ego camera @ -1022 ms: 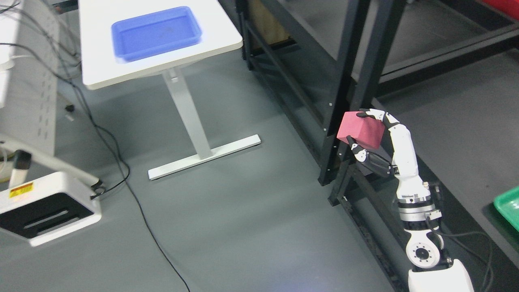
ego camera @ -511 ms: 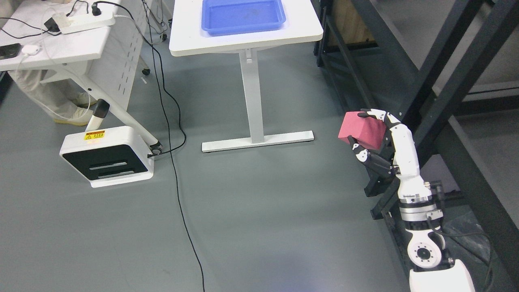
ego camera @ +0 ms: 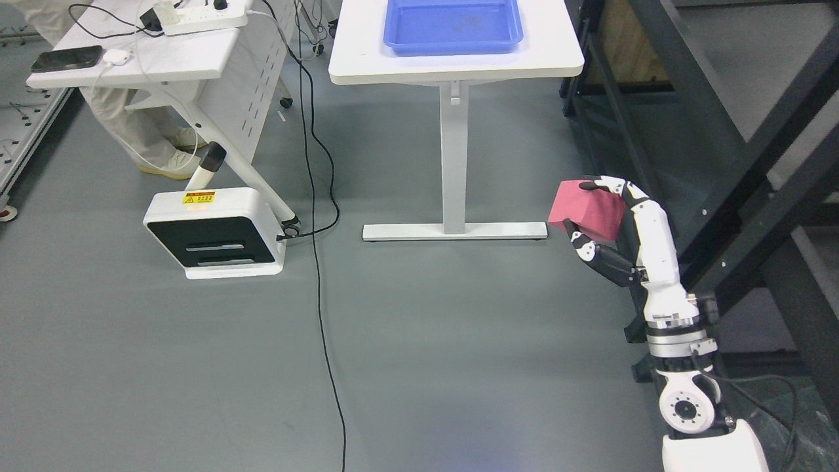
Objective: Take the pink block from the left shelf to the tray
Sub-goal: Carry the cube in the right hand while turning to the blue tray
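My right hand (ego camera: 590,213) is shut on a pink block (ego camera: 585,210), thumb below and fingers over the top, holding it in the air above the grey floor. The arm rises from the lower right corner. A blue tray (ego camera: 452,26) sits on a white table (ego camera: 557,59) at the top middle, well beyond the block. The left arm does not show.
Black shelf frames (ego camera: 734,164) stand at the right, close behind my arm. A white desk (ego camera: 131,62) with a power strip and phone is at the upper left, a person's legs (ego camera: 141,137) beneath it. A white floor unit (ego camera: 213,233) and a black cable (ego camera: 321,262) lie on the floor.
The whole picture has shifted, so the camera has turned; the table and tray now sit nearer the top middle. My right hand keeps the pink block in the same grasp.
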